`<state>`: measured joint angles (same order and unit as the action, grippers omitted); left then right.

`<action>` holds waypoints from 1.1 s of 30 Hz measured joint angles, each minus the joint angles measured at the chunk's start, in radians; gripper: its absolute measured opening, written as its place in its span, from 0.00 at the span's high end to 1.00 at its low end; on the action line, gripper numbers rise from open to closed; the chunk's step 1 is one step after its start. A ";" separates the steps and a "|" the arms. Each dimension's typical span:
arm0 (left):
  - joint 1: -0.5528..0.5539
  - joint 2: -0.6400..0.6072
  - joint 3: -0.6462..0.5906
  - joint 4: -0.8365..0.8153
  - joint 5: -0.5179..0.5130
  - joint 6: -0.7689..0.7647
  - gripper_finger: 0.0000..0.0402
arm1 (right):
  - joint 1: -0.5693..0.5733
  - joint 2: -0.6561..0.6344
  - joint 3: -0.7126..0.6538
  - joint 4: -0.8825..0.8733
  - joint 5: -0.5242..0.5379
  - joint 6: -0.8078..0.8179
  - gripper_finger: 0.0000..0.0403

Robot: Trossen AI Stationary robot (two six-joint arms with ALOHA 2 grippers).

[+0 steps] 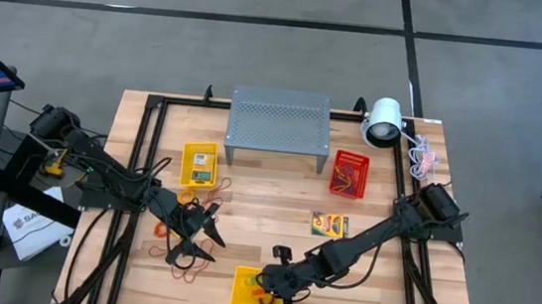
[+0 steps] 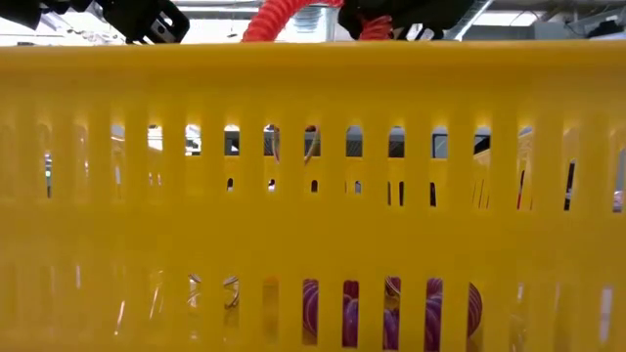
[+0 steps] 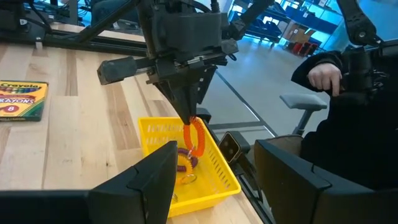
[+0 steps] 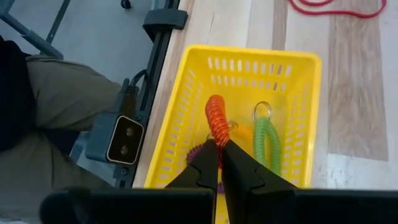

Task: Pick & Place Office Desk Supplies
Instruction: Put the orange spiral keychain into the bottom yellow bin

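While it hangs over the yellow basket (image 4: 186, 112), the R gripper (image 4: 219, 149) is pinched tight on an orange coil (image 4: 216, 121); green coil (image 4: 266, 140) just beside. L gripper (image 1: 211, 238) waits w/ fingers apart.

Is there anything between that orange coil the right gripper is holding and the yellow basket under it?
Nothing visible. The right gripper is shut on the orange coil, which hangs straight over the yellow basket; a green coil lies inside, off to one side, and a purple one too.

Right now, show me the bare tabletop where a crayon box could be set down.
Bare wood lies between the grey stand and the crayon box at mid-table. Crowded: the front, where the right gripper, shut on an orange coil, hangs over the yellow basket; and around the open left gripper, among rubber bands.
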<state>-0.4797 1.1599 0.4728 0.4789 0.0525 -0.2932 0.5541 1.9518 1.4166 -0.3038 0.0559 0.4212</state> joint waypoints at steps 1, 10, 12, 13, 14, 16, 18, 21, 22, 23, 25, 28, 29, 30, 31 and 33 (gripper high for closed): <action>0.000 0.000 0.000 0.000 0.000 0.000 0.48 | -0.001 0.000 0.000 0.002 0.000 -0.003 1.00; 0.000 0.000 0.000 0.001 -0.005 -0.001 0.48 | -0.022 0.086 0.002 0.044 -0.047 -0.018 1.00; 0.000 0.000 0.000 0.001 -0.009 -0.001 0.48 | -0.022 0.084 0.004 0.061 -0.039 -0.018 1.00; 0.000 0.000 0.000 0.001 -0.009 -0.003 0.48 | -0.022 0.083 0.004 0.064 -0.038 -0.018 1.00; 0.000 0.000 0.000 0.001 -0.008 -0.003 0.48 | -0.022 0.083 0.004 0.061 -0.038 -0.019 1.00; 0.000 0.000 0.000 0.001 -0.009 -0.003 0.48 | -0.022 0.083 0.004 0.053 -0.037 -0.020 1.00; 0.000 0.000 0.000 0.001 -0.008 -0.003 0.48 | -0.023 0.083 0.004 0.052 -0.050 -0.019 0.99; 0.000 0.000 0.000 0.001 -0.008 -0.002 0.48 | -0.022 0.083 0.003 0.049 -0.081 -0.018 0.95; 0.000 0.000 0.000 0.000 -0.008 -0.003 0.48 | -0.022 0.083 0.003 0.051 -0.085 -0.018 0.93; 0.000 0.000 0.000 0.001 -0.008 -0.002 0.48 | -0.022 0.083 0.003 0.052 -0.086 -0.018 0.90; 0.000 0.000 0.000 0.000 -0.008 -0.002 0.48 | -0.022 0.083 0.003 0.050 -0.099 -0.015 0.86; 0.000 0.000 0.000 0.000 -0.008 -0.003 0.48 | -0.024 0.083 0.003 0.050 -0.123 -0.005 0.78; 0.000 0.000 0.000 0.000 -0.008 -0.002 0.48 | -0.026 0.083 0.003 0.050 -0.127 -0.005 0.76; 0.000 0.000 0.000 0.000 -0.008 -0.002 0.48 | -0.026 0.083 0.003 0.051 -0.129 -0.005 0.74; 0.000 0.000 0.000 0.000 -0.008 -0.002 0.48 | -0.026 0.083 0.003 0.054 -0.132 -0.004 0.71; 0.000 0.000 0.000 0.000 -0.008 -0.003 0.48 | -0.026 0.083 0.003 0.060 -0.134 -0.002 0.66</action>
<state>-0.4793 1.1603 0.4728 0.4789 0.0448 -0.2958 0.5282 2.0346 1.4200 -0.2433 -0.0784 0.4188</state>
